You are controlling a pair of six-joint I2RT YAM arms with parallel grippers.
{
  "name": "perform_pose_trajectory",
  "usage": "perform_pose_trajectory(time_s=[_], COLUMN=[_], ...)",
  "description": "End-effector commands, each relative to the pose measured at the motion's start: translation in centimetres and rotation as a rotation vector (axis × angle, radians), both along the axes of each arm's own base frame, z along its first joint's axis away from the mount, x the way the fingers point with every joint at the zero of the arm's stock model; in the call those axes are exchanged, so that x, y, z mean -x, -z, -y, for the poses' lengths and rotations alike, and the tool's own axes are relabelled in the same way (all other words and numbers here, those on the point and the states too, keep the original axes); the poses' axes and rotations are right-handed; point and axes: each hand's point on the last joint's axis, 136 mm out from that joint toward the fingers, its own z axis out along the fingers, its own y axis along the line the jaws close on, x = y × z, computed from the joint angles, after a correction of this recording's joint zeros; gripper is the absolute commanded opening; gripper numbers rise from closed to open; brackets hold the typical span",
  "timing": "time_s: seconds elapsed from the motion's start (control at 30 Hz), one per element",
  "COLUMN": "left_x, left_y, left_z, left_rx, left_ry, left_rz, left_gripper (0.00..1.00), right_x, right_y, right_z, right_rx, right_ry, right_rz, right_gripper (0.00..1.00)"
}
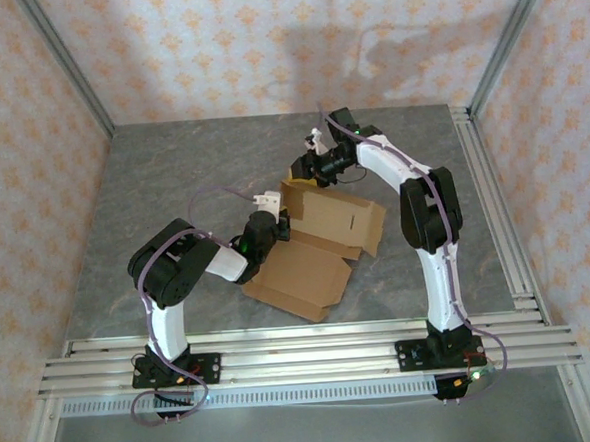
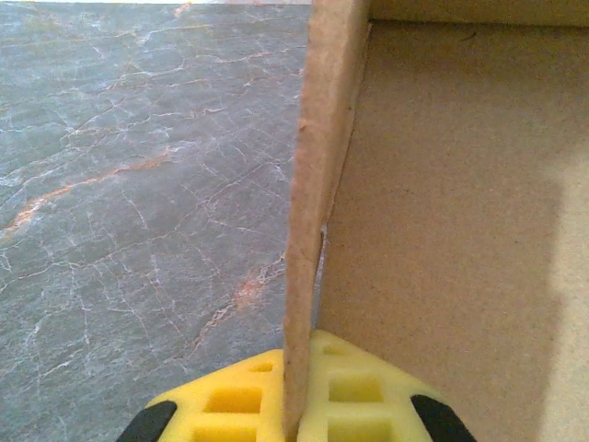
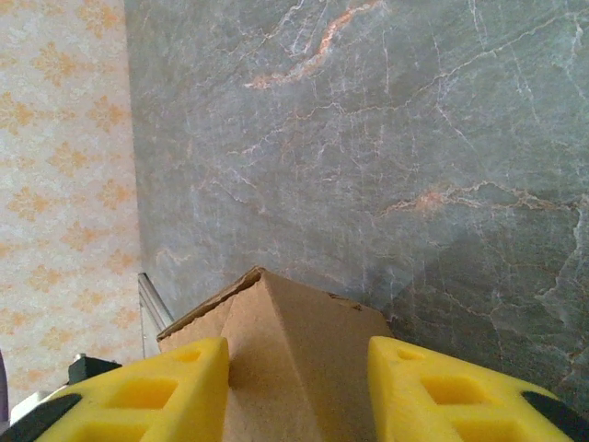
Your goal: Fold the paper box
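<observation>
**Box at mid-table, left gripper clamped on a wall, right gripper astride a corner**

Enclosure: patterned walls [image 1: 264,43] on three sides. The table [image 1: 173,188] is grey and marbled, with rails [image 1: 303,346] across its near edge.

Arms: the left arm [image 1: 168,279] is bent low and reaches right toward the box. The right arm [image 1: 430,213] arches up and over, and its wrist comes down at the box's far-left corner.

Box [image 1: 312,250]: plain brown cardboard, lying at the table's middle between the two arms. It is partly opened out. One panel lies flat toward the near-left, with a corner pointing at the rails. The far part has walls raised and a short slot in its panel.

Left gripper [image 2: 296,405]: clenched on an upright wall of the box. In the left wrist view the thin cardboard edge stands between the yellow pads [image 2: 230,401], touching both.

Right gripper [image 3: 299,387]: the fingers stand apart, one on each side of a folded cardboard corner that fills the gap between them. I cannot tell whether the pads press on it.
</observation>
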Motion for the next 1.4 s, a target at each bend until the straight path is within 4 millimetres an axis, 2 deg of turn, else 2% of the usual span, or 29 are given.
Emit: perform_pose_trajectory(time_s=[0.0,0.17,0.37,0.5,0.57,0.8,0.9,0.97,1.07,1.23,1.37], left_x=[-0.8,-0.9,-1.1,-1.1,-1.1,-1.1,-1.2,-1.2,-1.2,-1.0,-0.9], left_y=[0.1,0.2,0.3,0.4,0.4,0.6,0.6,0.7,0.8,1.0,0.9], left_z=[0.1,0.1,0.0,0.1,0.1,-0.1,-0.1,-0.1,0.0,0.0,-0.2], left_rx=[0.018,0.017,0.019,0.022,0.022,0.025,0.028,0.028,0.026,0.028,0.028], left_ry=[-0.018,-0.024,-0.032,-0.033,-0.033,-0.040,-0.039,-0.038,-0.034,-0.027,-0.030], left_rz=[-0.005,-0.009,-0.018,-0.022,-0.023,-0.028,-0.033,-0.035,-0.036,-0.028,-0.011], left_gripper=[0.00,0.00,0.00,0.01,0.06,0.08,0.06,0.00,0.00,0.00,0.00], right_x=[1.9,2.4,2.7,2.6,2.6,1.9,2.2,2.4,2.3,1.2,-0.4], right_y=[-1.0,0.4,1.1,0.9,0.7,-0.6,-0.5,-0.6,-1.1,-2.4,-3.8], right_z=[-0.3,0.3,0.7,0.7,0.7,0.2,0.2,0.2,0.2,1.0,2.8], right_rx=[-0.022,0.041,0.131,0.154,0.162,0.125,0.129,0.130,0.133,0.176,0.234], right_ry=[-0.048,-0.072,-0.102,-0.109,-0.110,-0.091,-0.098,-0.105,-0.099,-0.034,0.081], right_rz=[-0.004,0.016,0.068,0.096,0.108,0.145,0.141,0.142,0.159,0.236,0.324], right_gripper=[0.41,0.39,0.38,0.37,0.37,0.37,0.37,0.37,0.37,0.47,0.62])
